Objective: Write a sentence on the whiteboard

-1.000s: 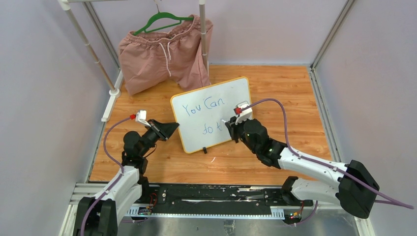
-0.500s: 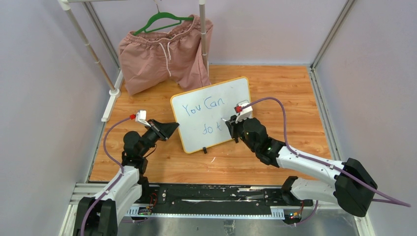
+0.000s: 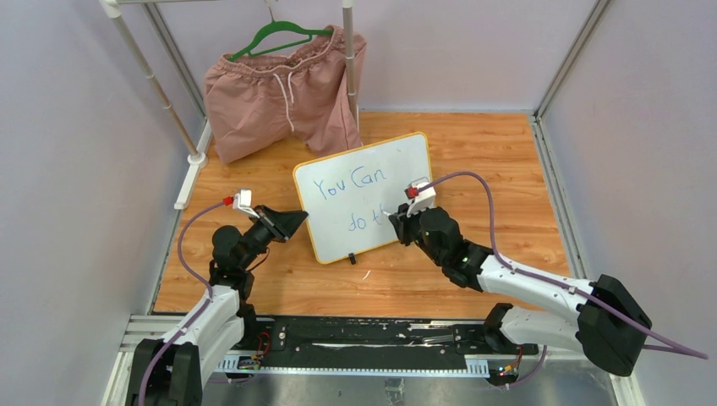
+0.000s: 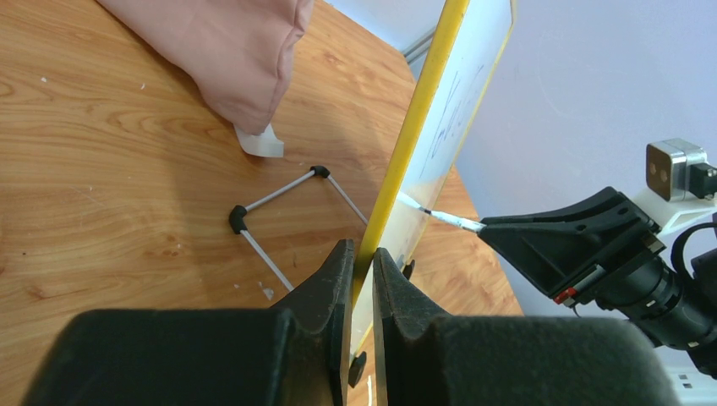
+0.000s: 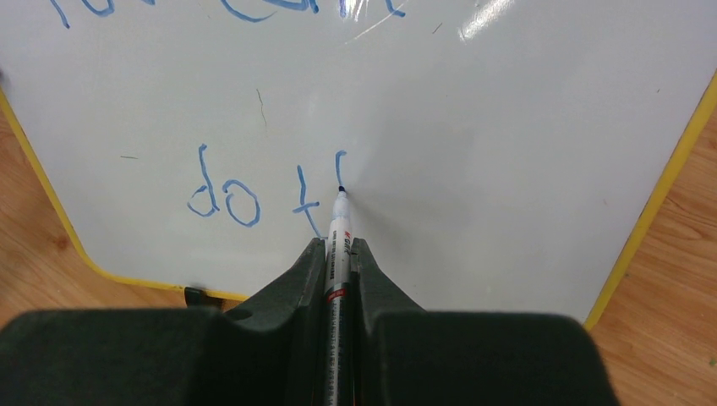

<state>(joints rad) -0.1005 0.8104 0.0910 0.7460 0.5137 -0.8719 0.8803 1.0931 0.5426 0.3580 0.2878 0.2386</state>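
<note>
The whiteboard (image 3: 363, 196), glossy white with a yellow frame, stands tilted on the wooden table. Blue lettering (image 3: 348, 183) on it reads "You Can" with "do t" and one fresh stroke (image 5: 340, 162) below. My left gripper (image 3: 292, 222) is shut on the board's left edge (image 4: 397, 169), one finger on each face. My right gripper (image 3: 397, 216) is shut on a white marker (image 5: 337, 245), whose tip touches the board at the foot of the new stroke. The marker (image 4: 440, 216) also shows in the left wrist view, meeting the board's face.
Pink shorts (image 3: 283, 93) hang on a green hanger (image 3: 279, 35) from a white rack at the back left. The rack's post (image 3: 156, 85) stands beside them. A wire stand (image 4: 283, 199) props the board from behind. Grey walls close in on both sides.
A new vertical blue stroke has appeared after the "t". My right gripper with the marker has shifted slightly down the board. The left arm has not moved.
</note>
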